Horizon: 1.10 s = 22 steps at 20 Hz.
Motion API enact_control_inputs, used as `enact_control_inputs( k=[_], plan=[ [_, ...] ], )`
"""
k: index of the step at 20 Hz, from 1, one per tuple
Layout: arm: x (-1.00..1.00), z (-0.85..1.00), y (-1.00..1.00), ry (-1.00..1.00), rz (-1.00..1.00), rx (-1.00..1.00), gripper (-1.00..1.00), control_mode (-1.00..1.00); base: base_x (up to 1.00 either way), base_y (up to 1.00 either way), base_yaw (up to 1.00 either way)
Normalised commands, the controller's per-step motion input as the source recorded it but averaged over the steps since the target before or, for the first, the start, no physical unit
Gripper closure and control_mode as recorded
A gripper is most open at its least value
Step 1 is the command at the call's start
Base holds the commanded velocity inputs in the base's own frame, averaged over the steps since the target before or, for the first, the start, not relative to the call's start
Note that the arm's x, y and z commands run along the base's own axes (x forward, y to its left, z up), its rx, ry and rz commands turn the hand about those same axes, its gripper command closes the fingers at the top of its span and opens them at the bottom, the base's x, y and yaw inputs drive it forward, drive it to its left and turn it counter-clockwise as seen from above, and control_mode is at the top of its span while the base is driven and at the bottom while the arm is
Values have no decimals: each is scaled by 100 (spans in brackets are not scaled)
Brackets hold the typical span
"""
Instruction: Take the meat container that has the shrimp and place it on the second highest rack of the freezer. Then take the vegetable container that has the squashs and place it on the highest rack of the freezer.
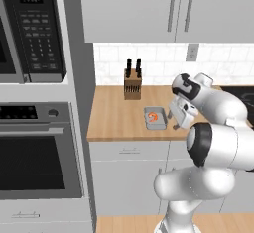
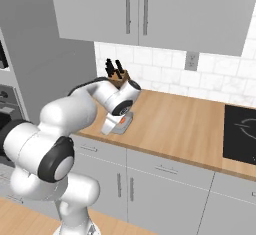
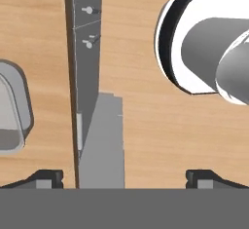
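— Two fingertips [image 3: 48, 178] set wide apart, so the hand [image 1: 175, 123] is open and empty?
— Yes. It hangs just beside the meat container [image 1: 155, 118], which sits on the wooden surface [image 1: 111, 115] with the shrimp [image 1: 153, 116] inside, near the knife block [image 1: 132, 84].

One meat container [image 1: 155, 118] (one shrimp [image 1: 153, 116] inside), one knife block [image 1: 132, 84]

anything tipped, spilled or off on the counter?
Nothing stands out. The shrimp lies inside its tray, which sits flat near the counter front edge. The knife block stands upright by the wall. The open gripper is beside the tray.
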Motion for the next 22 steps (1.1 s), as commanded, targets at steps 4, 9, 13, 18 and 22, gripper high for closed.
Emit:
enact_control_inputs(
  k=[4, 9, 13, 18, 22],
  plan=[
    [2, -31, 0, 0, 0, 0, -100, -100, 0, 0, 0],
    [10, -18, 0, 0, -1, 0, -100, -100, 0, 0, 0],
    [5, -8, 0, -1, -3, 0, -100, -100, 0, 0, 0],
    [3, -8, 0, -2, -3, 0, -100, -100, 0, 0, 0],
    [16, -15, 0, 0, -3, 0, -100, -100, 0, 0, 0]
  ],
)
